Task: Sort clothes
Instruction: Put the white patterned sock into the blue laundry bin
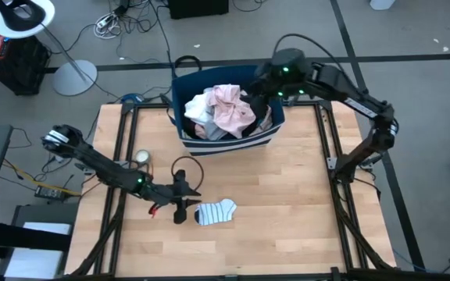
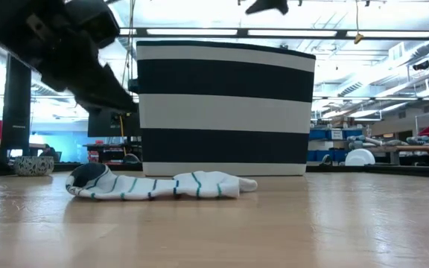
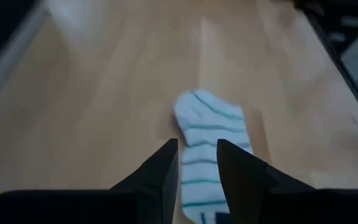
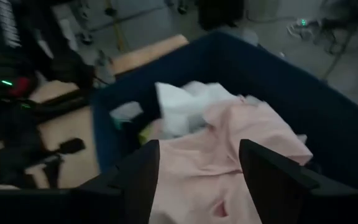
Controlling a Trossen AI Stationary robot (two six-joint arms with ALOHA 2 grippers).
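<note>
A white sock with teal stripes (image 1: 216, 211) lies flat on the wooden table, in front of the bin; it also shows in the low view (image 2: 162, 186). My left gripper (image 3: 196, 149) is open and hangs just above the sock's left end, clear of it in the low view (image 2: 118, 97). A navy bin with white stripes (image 1: 229, 142) at the far middle holds a heap of clothes, with a pink garment (image 1: 229, 109) and white pieces on top. My right gripper (image 4: 197, 155) is open above the pink garment (image 4: 229, 143) inside the bin.
A small round bowl (image 1: 141, 158) stands left of the bin, and a black cable loop (image 1: 186, 168) hangs from my left gripper. Bare table wood stretches right of the sock (image 1: 287, 211). Black frame rails (image 1: 334, 195) run along both table sides.
</note>
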